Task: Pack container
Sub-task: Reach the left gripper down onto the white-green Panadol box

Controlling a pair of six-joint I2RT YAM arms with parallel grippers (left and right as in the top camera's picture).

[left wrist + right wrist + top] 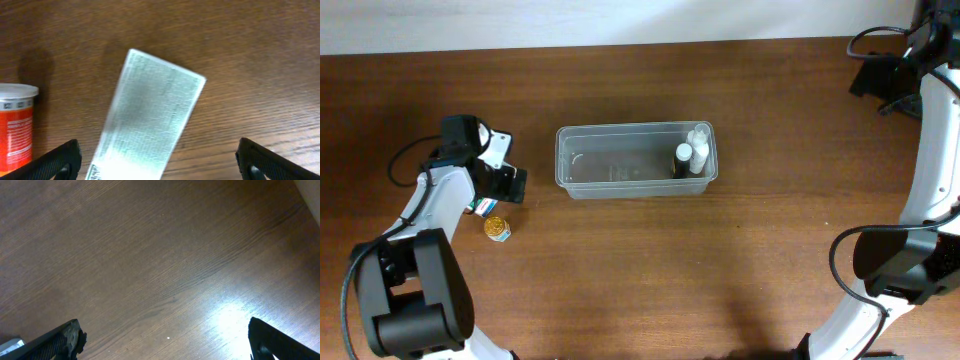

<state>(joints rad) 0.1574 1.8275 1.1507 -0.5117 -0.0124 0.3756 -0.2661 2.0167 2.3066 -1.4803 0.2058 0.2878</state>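
Left gripper (159,162) wide open above one silvery box (150,120); one orange bottle (15,125) just left. One container (620,165) off to its right, apparently three small bottles (692,150) inside. Right gripper (165,340) open over the table (150,255).

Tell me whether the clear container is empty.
No, small bottles stand inside the container at one end.

You have a table (150,255) of dark brown wood grain, smooth, with a sheen that glares at the lower right of the right wrist view. Container (610,165): clear, glossy plastic. Left wrist view: box (150,115), silvery, finely textured foil look, centre; bottle (15,130), glossy orange label, white plastic cap, left edge.
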